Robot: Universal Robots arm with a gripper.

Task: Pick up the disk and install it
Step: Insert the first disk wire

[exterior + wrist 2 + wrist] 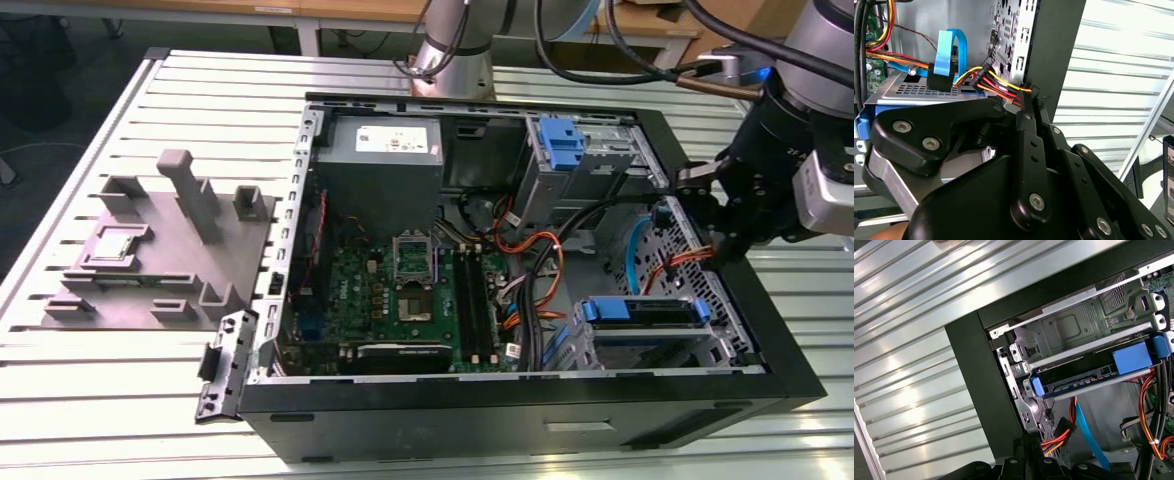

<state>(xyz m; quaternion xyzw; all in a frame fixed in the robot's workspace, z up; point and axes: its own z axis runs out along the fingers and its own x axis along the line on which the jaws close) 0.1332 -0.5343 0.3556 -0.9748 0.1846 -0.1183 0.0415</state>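
Observation:
The disk (1089, 374) stands on edge in the far slot of the drive cage at the near right corner of the open computer case (534, 400). Its blue carrier frame (641, 311) shows around its edges, and its connector edge faces into the case. My gripper (727, 256) hangs over the case's right edge, behind the cage. In both wrist views its fingers (1026, 125) are closed on a power cable. Its tips sit right at a black power plug (1064, 431) with red, yellow and black wires (994, 82).
A flat blue data cable (949, 55) loops above the cage. A bare blue bracket (562, 142) sits in the far bay. A grey plastic stand (160, 250) with upright posts rests on the slatted table (107, 400) at the exterior view's left. Orange and black cables cross the motherboard (400, 290).

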